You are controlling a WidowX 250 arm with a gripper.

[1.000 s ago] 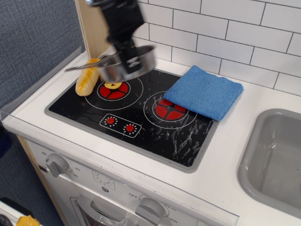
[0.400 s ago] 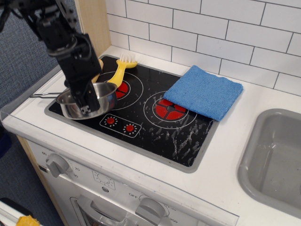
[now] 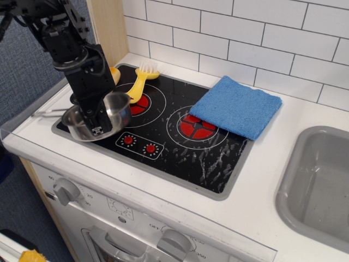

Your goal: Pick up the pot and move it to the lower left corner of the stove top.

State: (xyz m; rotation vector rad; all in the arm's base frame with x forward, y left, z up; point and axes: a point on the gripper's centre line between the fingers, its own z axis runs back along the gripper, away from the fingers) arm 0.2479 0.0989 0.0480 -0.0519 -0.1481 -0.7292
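The shiny steel pot (image 3: 117, 112) sits low over the lower left corner of the black stove top (image 3: 180, 153). Its thin wire handle (image 3: 48, 113) sticks out left over the white counter. My black gripper (image 3: 98, 121) reaches down from the upper left and is shut on the pot's near wall, one finger inside the pot. I cannot tell whether the pot's base touches the stove top.
A yellow brush lies across the left red burner (image 3: 140, 103), a yellow object (image 3: 114, 73) behind my gripper. A blue cloth (image 3: 236, 106) covers part of the right burner (image 3: 196, 126). The grey sink (image 3: 322, 180) is at the right.
My gripper carried the pot from above the back left burner forward and down to the lower left corner, then shifted slightly left. The brush came into view.
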